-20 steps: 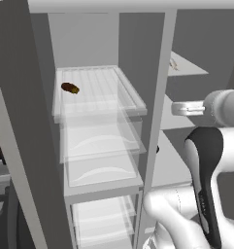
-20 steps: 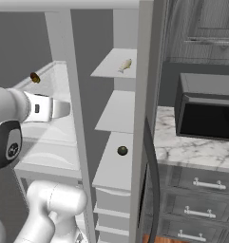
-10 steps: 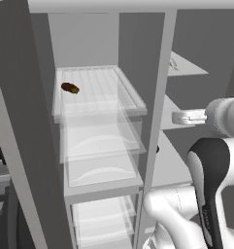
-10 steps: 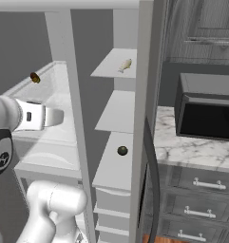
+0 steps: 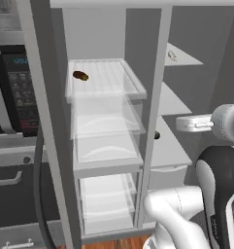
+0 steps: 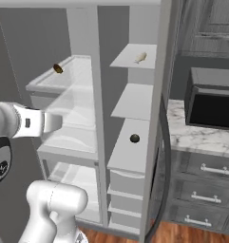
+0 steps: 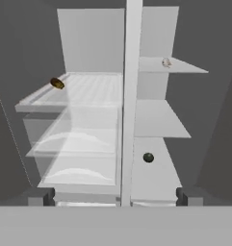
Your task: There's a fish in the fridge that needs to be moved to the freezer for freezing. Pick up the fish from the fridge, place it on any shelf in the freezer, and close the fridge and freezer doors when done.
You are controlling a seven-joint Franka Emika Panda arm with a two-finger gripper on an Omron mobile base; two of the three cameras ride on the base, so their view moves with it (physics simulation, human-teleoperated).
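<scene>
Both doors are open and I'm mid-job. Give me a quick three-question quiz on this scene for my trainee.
1. Multiple choice: where does the fish lie?
A) on the ribbed glass shelf
B) on the top freezer shelf
C) in a translucent drawer
2. True or false: the end effector is shut on the fish.
3. Fill in: of the three open freezer shelves, the small dark ball sits on the ___ one.

Key:
1. B
2. False: its jaws stand open and empty, away from the fish.
3. lowest
</scene>
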